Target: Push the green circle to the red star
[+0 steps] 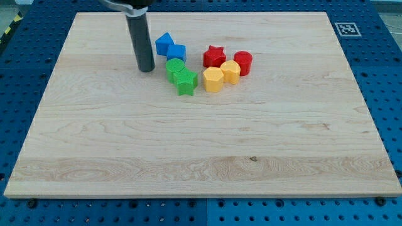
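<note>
The green circle (175,66) lies on the wooden board, touching the green star (186,81) just below it. The red star (214,56) lies to the right of the green circle, with a small gap between them. My tip (146,69) stands on the board just left of the green circle, a short way apart from it. The rod rises from the tip to the view's top.
A blue block (164,43) and a blue cube (177,52) sit just above the green circle. A red cylinder (243,62) and two yellow blocks (213,80) (230,71) lie right of and below the red star. The board's top edge (201,11) is near.
</note>
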### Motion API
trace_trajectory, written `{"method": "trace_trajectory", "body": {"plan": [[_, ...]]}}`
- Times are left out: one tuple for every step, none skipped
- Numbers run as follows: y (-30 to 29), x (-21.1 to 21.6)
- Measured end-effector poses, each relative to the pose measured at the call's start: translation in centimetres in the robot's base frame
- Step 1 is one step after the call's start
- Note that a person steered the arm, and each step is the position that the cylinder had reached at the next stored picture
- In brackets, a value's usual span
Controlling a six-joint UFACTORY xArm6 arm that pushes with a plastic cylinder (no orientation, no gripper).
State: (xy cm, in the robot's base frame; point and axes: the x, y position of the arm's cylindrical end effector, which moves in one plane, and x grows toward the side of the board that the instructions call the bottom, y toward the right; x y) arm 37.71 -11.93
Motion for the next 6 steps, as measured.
{"method": "trace_trajectory", "body": {"plan": [[0.5, 1.8], [2.6, 1.8], [5.1, 1.8], [6.5, 1.8], [6.6, 1.6], [6.7, 1.5]]}}
